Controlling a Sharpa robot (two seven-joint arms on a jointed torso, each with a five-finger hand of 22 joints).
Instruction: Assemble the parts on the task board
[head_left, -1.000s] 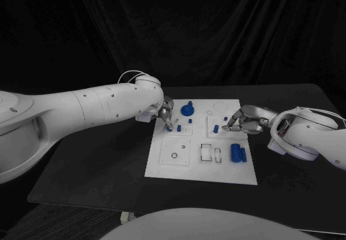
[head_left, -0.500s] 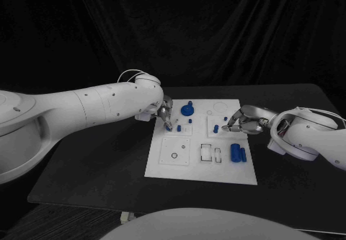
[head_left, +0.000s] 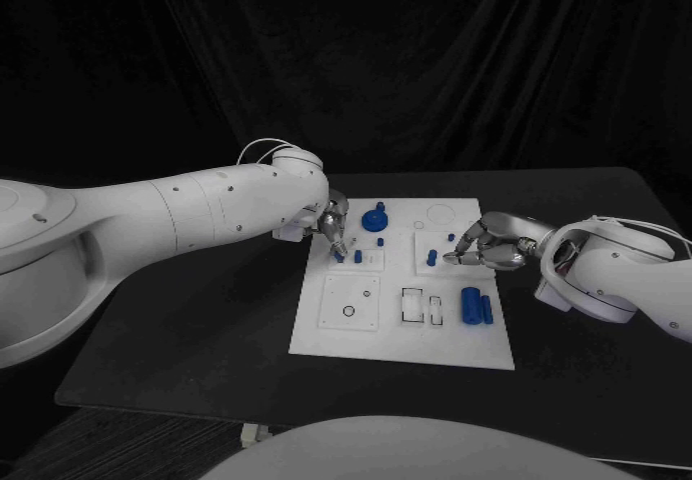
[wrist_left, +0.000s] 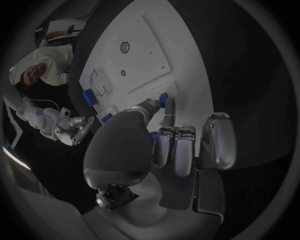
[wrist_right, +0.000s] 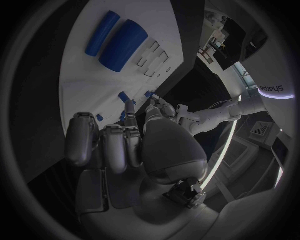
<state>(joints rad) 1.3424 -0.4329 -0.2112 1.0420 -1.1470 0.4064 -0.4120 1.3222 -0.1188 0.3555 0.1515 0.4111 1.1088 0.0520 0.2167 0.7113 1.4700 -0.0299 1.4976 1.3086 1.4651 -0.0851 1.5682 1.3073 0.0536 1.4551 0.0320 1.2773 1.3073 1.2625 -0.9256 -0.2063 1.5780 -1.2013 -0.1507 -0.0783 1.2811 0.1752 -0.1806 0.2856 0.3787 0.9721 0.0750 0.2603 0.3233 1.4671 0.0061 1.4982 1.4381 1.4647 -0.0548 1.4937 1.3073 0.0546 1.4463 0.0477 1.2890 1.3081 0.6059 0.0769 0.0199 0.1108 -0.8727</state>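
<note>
From the head view we see the task board (head_left: 404, 330) lying in the middle of the black table (head_left: 188, 330). The left hand (head_left: 330, 228) hangs over the board's far left corner, fingertips down at a small blue peg (head_left: 339, 256); whether it pinches that peg we cannot tell from here. Just beside it stand another short peg (head_left: 358, 256) and a blue knob (head_left: 375, 218). The right hand (head_left: 488, 243) sits over the board's right edge, fingers curled toward a blue peg (head_left: 431, 258) — touching or apart, we cannot tell. Nearer the robot lie two blue cylinders (head_left: 475, 304) side by side, next to rectangular slots (head_left: 421, 305) and a square plate with a ring (head_left: 351, 303).

In the left wrist view, the left hand (wrist_left: 169, 145) stretches two fingertips together around a small blue peg (wrist_left: 164, 100) on the task board (wrist_left: 144, 55) — the grip looks closed on it. The right hand (wrist_left: 75, 129) shows beyond the board's edge.

In the right wrist view, the right hand (wrist_right: 134, 137) has its fingers folded in, one fingertip and the thumb near small blue pegs (wrist_right: 124, 95); we cannot tell whether it holds one. The two blue cylinders (wrist_right: 119, 37) lie on the task board (wrist_right: 94, 85) well apart from it.
</note>
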